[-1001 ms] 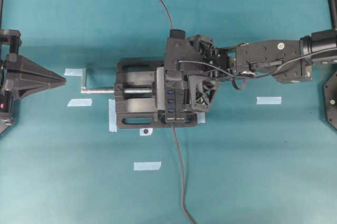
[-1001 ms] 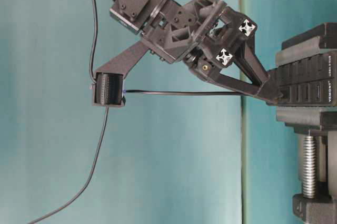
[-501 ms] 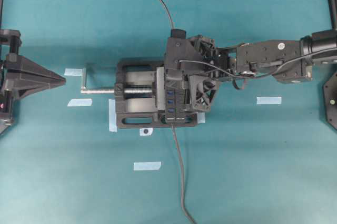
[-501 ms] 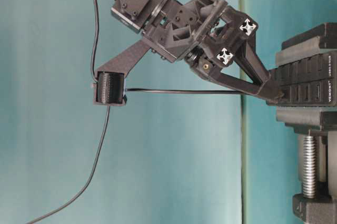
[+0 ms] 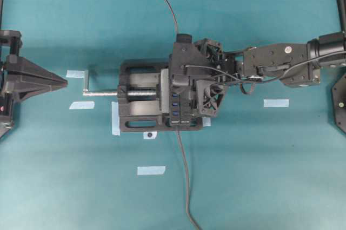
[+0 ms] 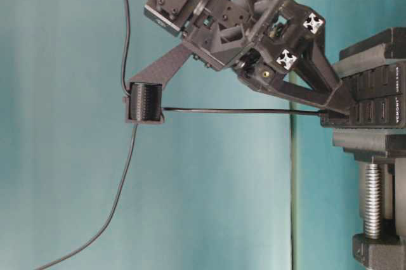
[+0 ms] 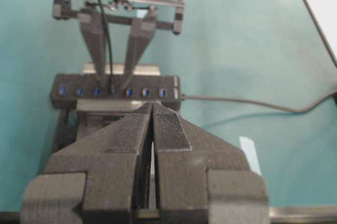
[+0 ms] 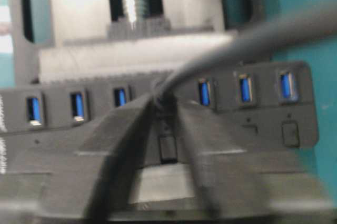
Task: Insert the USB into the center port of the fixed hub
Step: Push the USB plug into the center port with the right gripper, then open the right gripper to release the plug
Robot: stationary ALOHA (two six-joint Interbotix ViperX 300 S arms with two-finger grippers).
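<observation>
**Black USB seated in the hub, right jaws spread**

Teal counter (image 5: 270, 176) carries a black vise (image 5: 141, 103) with a silver screw (image 5: 102, 93) pointing toward the left side of the overhead view. The hub (image 7: 116, 91) is clamped in the vise, its row of blue slots facing up in the overhead view.

The USB (image 8: 164, 109) stands in the center port (image 7: 112, 91), with three blue slots visible on each side of it in the left wrist view. Its thin cable (image 6: 241, 111) runs level away from the hub in the table-level view, passes the black camera block (image 6: 146, 102) under the right wrist, then drops in a loose curve. The hub's own grey cord (image 5: 185, 176) leaves the strip's near end and runs to the bottom edge of the overhead view.

The right gripper (image 7: 112, 77) reaches across the vise from the right. Its jaws are spread, one finger (image 7: 93, 45) on each side of the USB; the left wrist view shows a gap between each finger and the cable. Whether the fingertips touch the plug body cannot be told.

The left gripper (image 7: 152, 109) sits well apart at the left edge of the overhead view, pointed at the vise. Its jaws are pressed together with nothing between them.

Strips of pale tape (image 5: 151, 170) lie on the counter around the vise.
</observation>
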